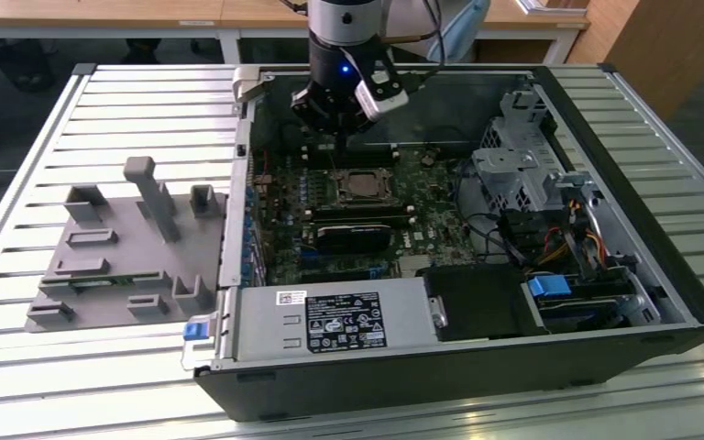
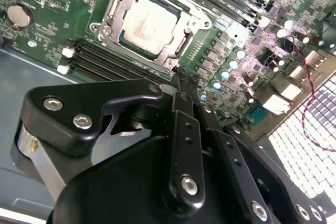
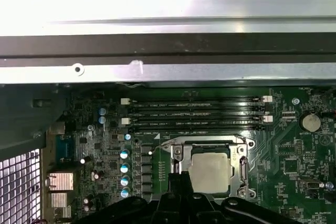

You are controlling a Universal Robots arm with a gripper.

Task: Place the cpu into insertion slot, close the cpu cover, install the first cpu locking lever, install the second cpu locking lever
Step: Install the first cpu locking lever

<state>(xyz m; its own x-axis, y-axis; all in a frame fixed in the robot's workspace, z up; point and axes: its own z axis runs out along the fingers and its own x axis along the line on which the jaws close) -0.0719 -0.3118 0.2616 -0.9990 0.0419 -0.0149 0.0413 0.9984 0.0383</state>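
The hand (image 2: 184, 77) is clenched: in both wrist views its black fingers meet at the tips with nothing gripped between them. Its links are matt black metal studded with bright round screw heads. In the first wrist view the hand (image 3: 181, 179) has its tips over the edge of the socket, just beside the cpu (image 3: 210, 171); I cannot tell whether they touch the metal there.

The cpu (image 2: 148, 24) lies flat in its slot, a small square with a dull silver-grey top. The cpu cover (image 2: 114, 17), a thin shiny metal frame with a large window, lies down around it, so the chip's top shows through the opening. In the first wrist view the cover (image 3: 242, 163) borders the chip on its sides.

Beyond the socket from the hand run long black memory slots (image 3: 194, 114), narrow and parallel, with white end clips. A row of small round silver-topped capacitors (image 3: 124, 174) stands to one side of the hand on the green circuit board (image 3: 294, 150), and a flat round coin battery (image 3: 311, 123) sits well apart.

In the exterior view the hand (image 1: 337, 137) hangs inside an open black computer case (image 1: 450, 385) that lies on a ribbed metal surface (image 1: 34, 385), with the cpu (image 1: 359, 188) near it.
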